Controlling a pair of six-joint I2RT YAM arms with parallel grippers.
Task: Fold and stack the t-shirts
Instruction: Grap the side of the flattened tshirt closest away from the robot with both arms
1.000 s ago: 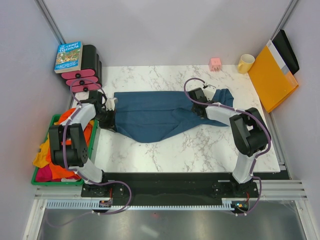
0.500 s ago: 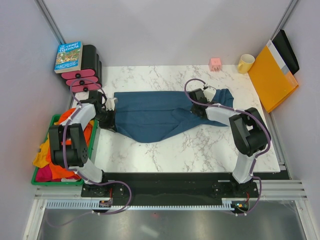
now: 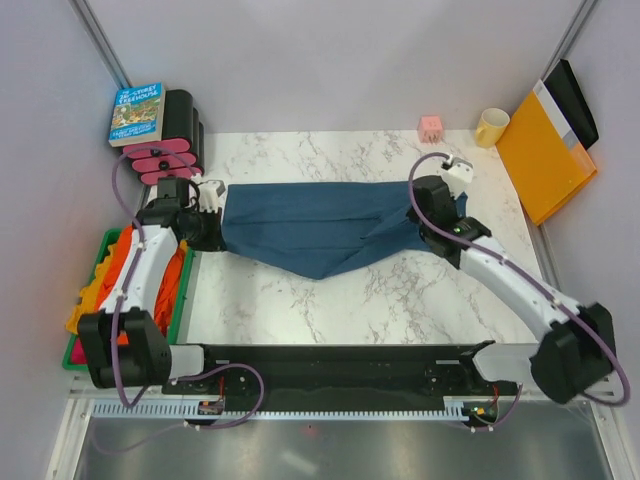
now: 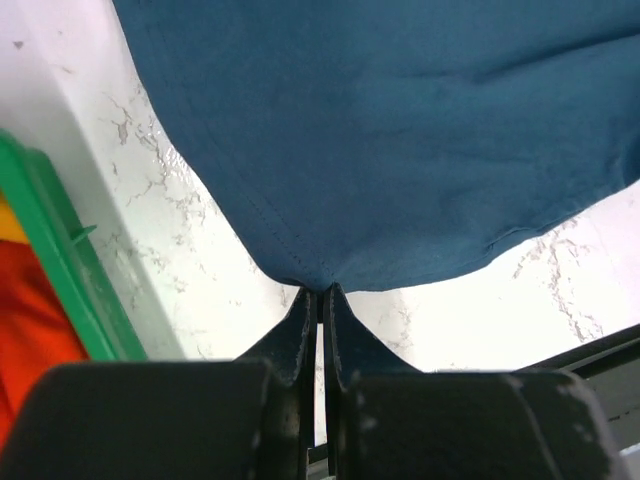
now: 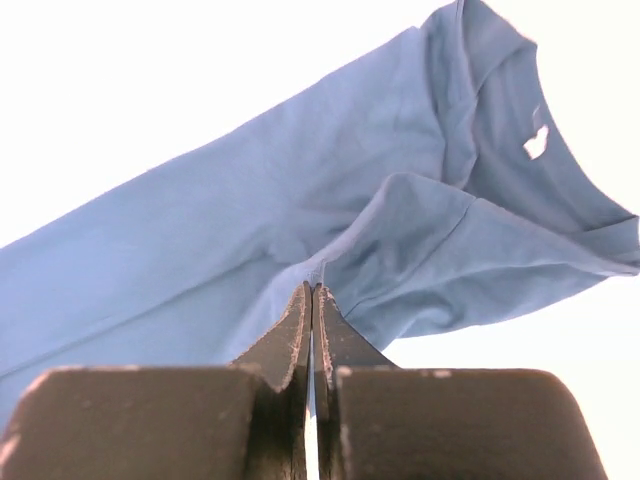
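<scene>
Two arms stretched over the marble bench (image 3: 400,290), both jaws pinched shut on opposite ends of the teal-blue cloth t-shirt (image 3: 300,225).

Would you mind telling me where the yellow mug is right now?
In the top view the yellow mug stands at the far right corner of the table, between the small pink cube and the orange-yellow folder.

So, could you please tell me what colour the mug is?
Yellow; the mug shows best in the top external view.
</scene>
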